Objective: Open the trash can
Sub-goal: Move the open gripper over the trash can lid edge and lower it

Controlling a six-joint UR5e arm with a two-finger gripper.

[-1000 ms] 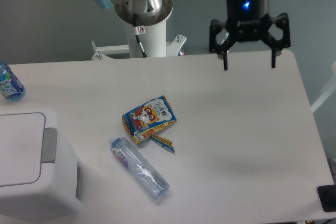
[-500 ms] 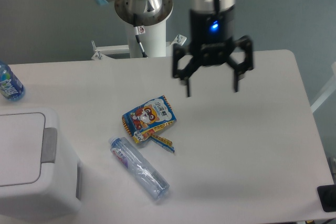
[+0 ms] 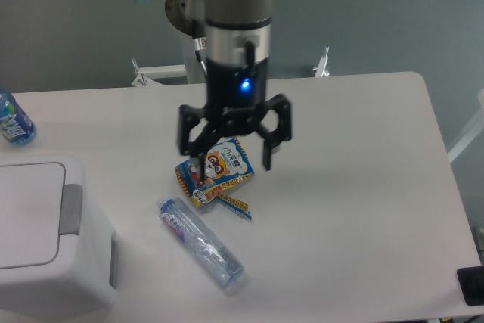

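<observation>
The trash can [image 3: 45,243] is a large white boxy bin at the lower left, its flat white lid [image 3: 26,213] closed and a grey push-button strip [image 3: 70,209] on its right edge. My gripper [image 3: 231,166] hangs open above the middle of the table, over a snack packet, well to the right of the bin. Nothing is held between its fingers.
A colourful snack packet [image 3: 219,172] lies under the gripper. A clear plastic bottle [image 3: 200,243] lies on its side in front of it. A blue bottle [image 3: 13,120] lies at the far left edge. The arm's base stands behind the table.
My gripper has travelled left and down from the table's back right to above the snack packet. It has stayed open. The bin, bottles and packet have not moved.
</observation>
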